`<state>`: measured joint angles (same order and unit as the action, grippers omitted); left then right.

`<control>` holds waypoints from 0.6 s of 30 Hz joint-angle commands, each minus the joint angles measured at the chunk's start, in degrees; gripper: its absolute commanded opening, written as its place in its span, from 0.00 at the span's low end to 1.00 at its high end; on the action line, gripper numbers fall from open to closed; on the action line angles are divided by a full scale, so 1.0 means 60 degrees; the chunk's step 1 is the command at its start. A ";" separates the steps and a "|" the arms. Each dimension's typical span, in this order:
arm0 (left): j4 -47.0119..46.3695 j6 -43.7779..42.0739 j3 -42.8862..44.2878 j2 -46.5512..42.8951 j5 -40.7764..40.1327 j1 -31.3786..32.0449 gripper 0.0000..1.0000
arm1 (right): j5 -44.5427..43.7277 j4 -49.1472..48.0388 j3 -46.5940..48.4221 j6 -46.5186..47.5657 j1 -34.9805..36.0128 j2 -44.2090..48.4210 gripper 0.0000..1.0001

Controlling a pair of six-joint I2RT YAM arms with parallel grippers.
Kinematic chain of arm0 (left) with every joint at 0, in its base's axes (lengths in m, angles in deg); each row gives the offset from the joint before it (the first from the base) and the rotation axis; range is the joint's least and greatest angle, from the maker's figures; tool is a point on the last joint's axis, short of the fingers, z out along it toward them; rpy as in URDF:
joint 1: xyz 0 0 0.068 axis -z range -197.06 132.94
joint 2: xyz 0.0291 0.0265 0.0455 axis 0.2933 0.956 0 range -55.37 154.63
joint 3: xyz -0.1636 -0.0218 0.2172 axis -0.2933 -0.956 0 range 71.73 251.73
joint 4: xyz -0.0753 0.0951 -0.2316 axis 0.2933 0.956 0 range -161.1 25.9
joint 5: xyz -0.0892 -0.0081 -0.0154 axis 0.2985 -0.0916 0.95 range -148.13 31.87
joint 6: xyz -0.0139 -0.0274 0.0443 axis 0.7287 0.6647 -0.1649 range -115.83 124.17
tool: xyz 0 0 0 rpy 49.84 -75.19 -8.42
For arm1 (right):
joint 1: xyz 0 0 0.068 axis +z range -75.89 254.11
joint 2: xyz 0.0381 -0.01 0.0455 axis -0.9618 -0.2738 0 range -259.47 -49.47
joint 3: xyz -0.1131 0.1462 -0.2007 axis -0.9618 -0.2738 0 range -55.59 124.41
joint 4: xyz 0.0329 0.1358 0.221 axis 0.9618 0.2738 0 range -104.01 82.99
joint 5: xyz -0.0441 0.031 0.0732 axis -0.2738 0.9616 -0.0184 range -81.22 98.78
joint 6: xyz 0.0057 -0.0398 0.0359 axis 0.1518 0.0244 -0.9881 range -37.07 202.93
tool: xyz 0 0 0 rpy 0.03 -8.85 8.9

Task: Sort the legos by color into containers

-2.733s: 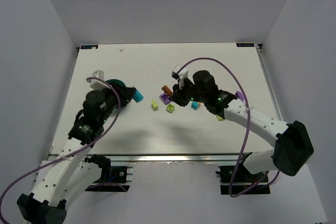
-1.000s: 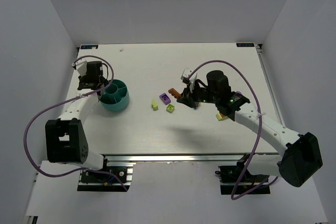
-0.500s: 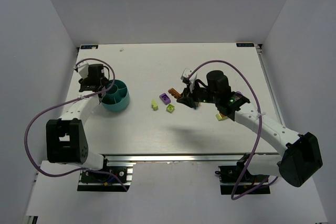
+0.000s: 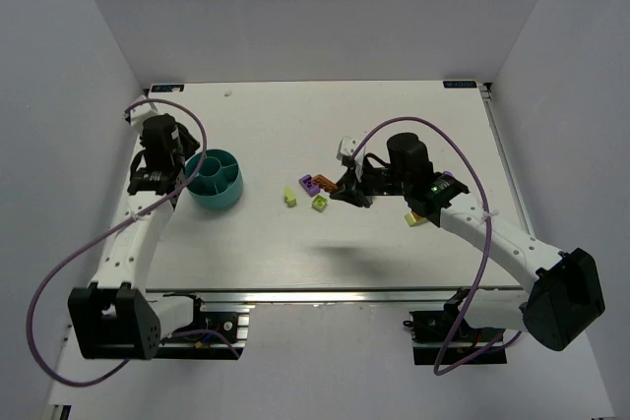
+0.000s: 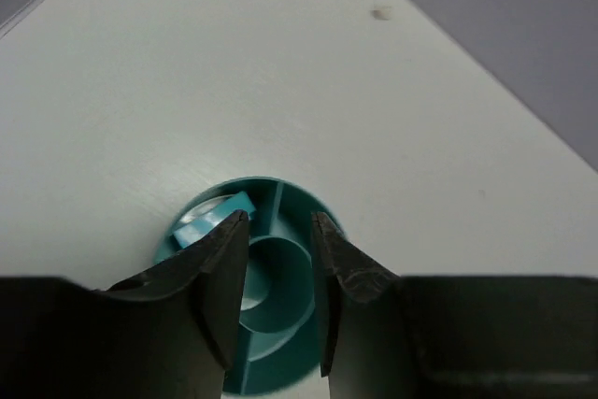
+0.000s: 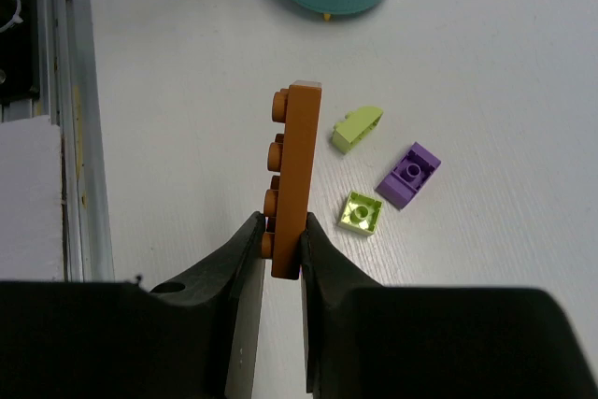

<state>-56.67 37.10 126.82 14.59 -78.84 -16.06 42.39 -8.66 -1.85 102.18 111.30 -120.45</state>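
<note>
Left fingers (image 5: 224, 277) pulled back above bowl (image 5: 271, 182), narrowly apart, right fingers (image 6: 245, 273) pinching brown brick (image 6: 297, 175)

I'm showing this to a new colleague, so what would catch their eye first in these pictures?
The right gripper pinches a brown lego plate on edge above the middle of the table, near a loose lime lego and a purple lego. At the left, the open left gripper hovers over the teal bowl, with a cyan lego in one compartment.
</note>
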 commanded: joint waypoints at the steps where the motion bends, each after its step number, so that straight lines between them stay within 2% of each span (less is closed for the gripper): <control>1: 0.0083 -0.0041 0.0486 -0.1213 0.2302 0.0054 0.45 | 0.0859 -0.0157 -0.0180 0.1199 -0.0017 0.0184 0.00; 2: 0.0113 0.0179 0.0414 -0.1345 0.3614 0.0054 0.49 | 0.0830 -0.0231 -0.0239 0.1289 -0.0017 0.0199 0.00; 4: -0.0031 0.0836 -0.0024 -0.1666 0.4954 0.0068 0.67 | 0.0684 -0.0377 -0.0269 0.1377 -0.0002 0.0126 0.00; 5: -0.0236 0.1072 -0.0302 -0.1814 0.6077 0.0141 0.76 | 0.0640 -0.0407 -0.0240 0.1348 0.0013 0.0082 0.00; 6: -0.0398 0.1336 -0.0870 -0.1975 0.6465 0.0229 0.84 | 0.0552 -0.0436 -0.0211 0.1319 -0.0002 -0.0034 0.00; 8: -0.1144 0.2039 -0.1416 -0.2458 0.7227 0.0724 0.93 | 0.0464 -0.0553 -0.0138 0.1101 0.0056 -0.0152 0.00; 10: -0.1626 0.2507 -0.1942 -0.2722 0.7289 0.1223 0.94 | 0.0288 -0.0670 -0.0108 0.0953 0.0100 -0.0255 0.00; 14: -0.2782 0.3271 -0.2500 -0.2563 0.6821 0.3066 0.94 | 0.0448 -0.0643 -0.0050 0.0821 0.0188 -0.0401 0.00; 18: -0.4380 0.2805 -0.3072 -0.2489 0.7125 0.3891 0.93 | 0.2394 0.0630 0.0534 0.1289 0.0174 -0.0678 0.00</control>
<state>-72.60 53.60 109.92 0.58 -39.17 5.36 48.47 -8.45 -2.53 108.08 112.11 -123.47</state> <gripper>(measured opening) 0.928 0.232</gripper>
